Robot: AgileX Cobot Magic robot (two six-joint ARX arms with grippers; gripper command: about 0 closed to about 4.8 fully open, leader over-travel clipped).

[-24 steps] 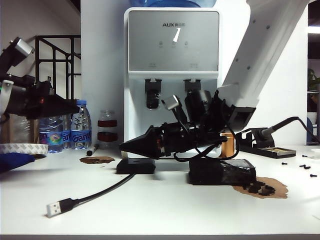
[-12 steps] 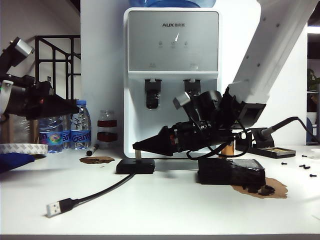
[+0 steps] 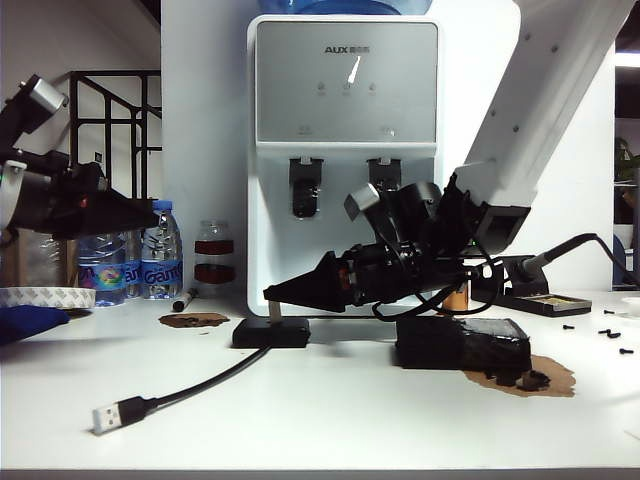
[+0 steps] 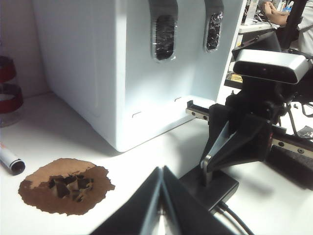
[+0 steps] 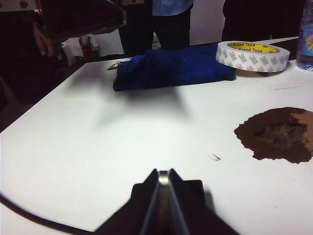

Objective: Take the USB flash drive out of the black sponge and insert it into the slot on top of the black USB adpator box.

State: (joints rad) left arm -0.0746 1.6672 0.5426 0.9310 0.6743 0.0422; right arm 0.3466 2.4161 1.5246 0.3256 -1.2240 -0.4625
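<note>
Exterior view: I have the right gripper (image 3: pixel 272 293) reaching across the middle, tip just above the black USB adpator box (image 3: pixel 271 332). A thin silver stick, the USB flash drive (image 3: pixel 275 311), stands upright between tip and box top; from this side I cannot tell whether it has entered the slot. The black sponge (image 3: pixel 462 343) sits to the right, apart from the box and under the arm's wrist. The box's black cable (image 3: pixel 200 385) runs forward to a silver plug (image 3: pixel 106 417). The left gripper (image 3: pixel 150 214) hangs high at far left, well clear of everything.

Left wrist view: left gripper (image 4: pixel 161 172) fingers pressed together, nothing between them. Beyond it, the right gripper's fingers (image 4: pixel 230 147) pinch the drive (image 4: pixel 207 171) upright over the box (image 4: pixel 211 183). A brown stain (image 4: pixel 63 185) lies on the table.

Right wrist view: right gripper (image 5: pixel 164 176) clenched on the drive, a silver sliver showing between the fingers. A blue cloth (image 5: pixel 171 66) and a tape roll (image 5: pixel 254 55) lie far off.

Judgement: insertion is under way. I would keep the stick plumb, press straight down gently, stop if the box slides, and release only once it is seated.
</note>
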